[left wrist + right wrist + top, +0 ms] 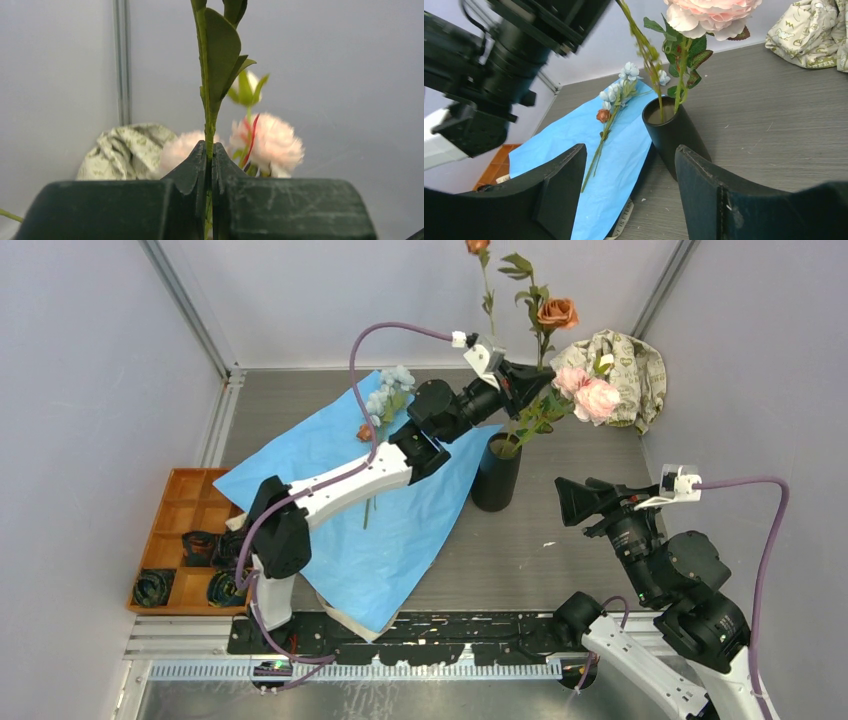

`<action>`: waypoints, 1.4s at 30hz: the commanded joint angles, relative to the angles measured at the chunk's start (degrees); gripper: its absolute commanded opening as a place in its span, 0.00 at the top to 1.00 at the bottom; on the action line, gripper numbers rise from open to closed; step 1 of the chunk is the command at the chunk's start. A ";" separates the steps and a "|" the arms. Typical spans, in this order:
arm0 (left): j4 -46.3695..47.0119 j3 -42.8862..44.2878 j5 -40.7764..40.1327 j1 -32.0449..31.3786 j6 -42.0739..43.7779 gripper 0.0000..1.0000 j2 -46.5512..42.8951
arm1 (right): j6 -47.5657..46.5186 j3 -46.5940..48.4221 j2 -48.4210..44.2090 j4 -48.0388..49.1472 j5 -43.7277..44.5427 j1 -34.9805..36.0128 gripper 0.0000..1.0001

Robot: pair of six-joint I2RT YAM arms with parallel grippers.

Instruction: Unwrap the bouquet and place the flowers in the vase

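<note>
**Fig. Stem over the vase mouth.** Your left gripper (pixel 210 152) hangs directly above the vase (pixel 497 480). Its jaws are pressed together on the green stem of the held flower (pixel 557 312). The stem's long axis runs near-upright: the orange-brown head is high above the vase, and the foot appears to sit just inside the vase mouth, beside the pink flowers (pixel 590 395) standing there. Your right gripper (pixel 566 503) waits to the right of the vase with its jaws spread wide and nothing between them; it faces the vase wall.

One blue flower (pixel 385 405) lies flat on the opened blue paper (pixel 330 500), left of the vase. Its head points to the far side and its stem towards you. Judged from this, letting go of the held flower comes next, then fetching the blue one. The left arm is the nearer arm, since it already reaches across the paper.

The table to the right of the vase is bare. Behind the vase to the right lies the cloth (pixel 625 360), and the pink heads lean towards it. You should lift straight up from the vase, because a sideways pull may drag the standing stems or tip the narrow vase.
</note>
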 commanded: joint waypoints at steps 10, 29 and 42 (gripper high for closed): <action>9.66 -16.58 -6.04 -0.30 -3.95 0.98 -2.25 | -1.38 0.56 0.81 1.38 1.17 -0.24 0.29; -1.55 -23.61 -13.41 -1.40 -8.74 0.91 -4.43 | -0.50 0.32 2.37 0.86 -0.46 -0.16 0.29; -11.87 -23.50 -12.53 -2.65 -8.26 0.61 -8.37 | -0.49 0.14 2.83 0.79 -0.91 -0.17 0.29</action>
